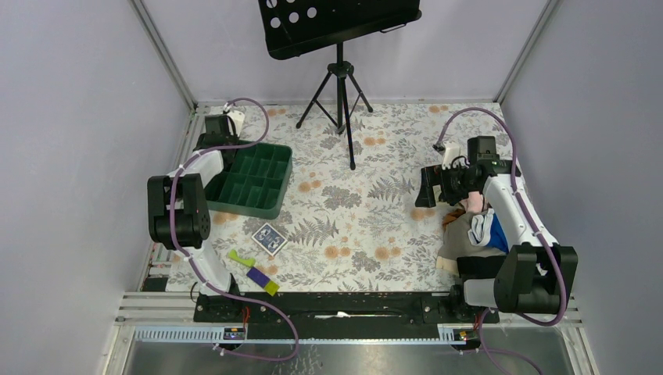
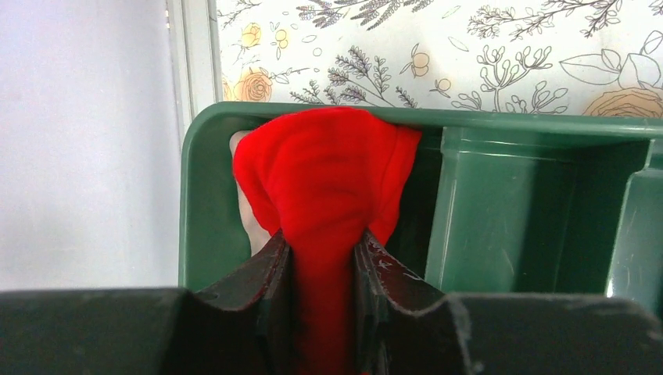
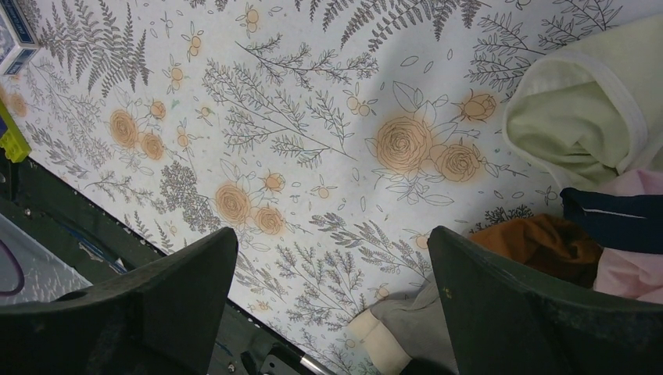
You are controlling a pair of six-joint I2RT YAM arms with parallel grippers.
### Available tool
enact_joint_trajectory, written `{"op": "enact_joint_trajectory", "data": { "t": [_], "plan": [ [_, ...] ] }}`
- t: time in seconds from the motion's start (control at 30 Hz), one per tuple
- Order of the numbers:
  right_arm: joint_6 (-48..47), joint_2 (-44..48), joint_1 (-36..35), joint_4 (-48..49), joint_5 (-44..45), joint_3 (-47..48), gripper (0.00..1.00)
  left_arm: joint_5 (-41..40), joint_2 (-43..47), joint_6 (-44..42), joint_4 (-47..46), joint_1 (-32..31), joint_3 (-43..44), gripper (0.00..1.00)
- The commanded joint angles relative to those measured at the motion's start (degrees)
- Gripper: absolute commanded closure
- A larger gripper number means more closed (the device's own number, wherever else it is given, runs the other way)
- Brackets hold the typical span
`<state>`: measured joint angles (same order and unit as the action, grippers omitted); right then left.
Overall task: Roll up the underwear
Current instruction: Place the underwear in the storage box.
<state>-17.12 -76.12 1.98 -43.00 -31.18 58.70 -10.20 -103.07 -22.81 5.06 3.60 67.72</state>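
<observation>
Left gripper (image 2: 320,254) is closed narrow on the underwear (image 2: 324,172). The red cloth is squeezed between both fingers and bulges out past them into a corner compartment of the green tray (image 2: 508,125), pressed against the rim, with a pale strip showing at its 9 o'clock edge. From above, the tray lies at about 10 o'clock on the floral counter (image 1: 352,219), and the filled compartment is at the tray's 11 o'clock corner, under the left wrist. Just off the tray at 5 o'clock lies a card box (image 1: 268,238), with small yellow-green and purple blocks (image 1: 258,275) nearer the arm bases. A music stand (image 1: 340,78) stands at 12 o'clock. At 3 o'clock the right gripper (image 3: 332,262) hangs over bare counter, fingers spread wide with nothing between them. A pile of clothes (image 1: 469,234) lies just beside it at 4 o'clock, a pale green garment (image 3: 578,117) among them.
</observation>
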Motion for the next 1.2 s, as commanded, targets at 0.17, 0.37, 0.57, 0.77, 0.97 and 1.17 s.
{"op": "enact_joint_trajectory", "data": {
  "t": [0.17, 0.37, 0.57, 0.77, 0.97, 1.17],
  "plan": [
    [0.5, 0.8, 1.2, 0.4, -2.7, -0.4, 0.01, 1.9, 4.9, 4.2, 2.3, -0.4, 0.4, 1.0],
    [1.0, -0.7, 1.2, 1.2, -3.4, 0.1, 0.01, 3.0, 7.6, 2.9, 1.4, -0.3, -1.3, 1.0],
    [1.0, -1.5, 1.2, 1.1, -3.5, 0.7, 0.01, 4.1, 6.4, 2.9, 2.0, -0.4, -1.6, 1.0],
    [0.7, -0.9, 1.3, 0.5, -3.0, 0.5, 0.01, 4.9, 2.9, 1.2, 3.0, -0.3, -0.9, 1.0],
    [0.4, -0.2, 1.4, 0.0, -2.8, -0.2, 0.01, 9.7, -0.8, 1.9, 5.6, 2.0, 1.8, 1.0],
    [-0.2, 0.1, 1.8, -0.8, -2.3, -0.1, 0.01, 22.9, -6.1, 0.6, 12.2, 5.8, 8.3, 1.0]
  ]
}}
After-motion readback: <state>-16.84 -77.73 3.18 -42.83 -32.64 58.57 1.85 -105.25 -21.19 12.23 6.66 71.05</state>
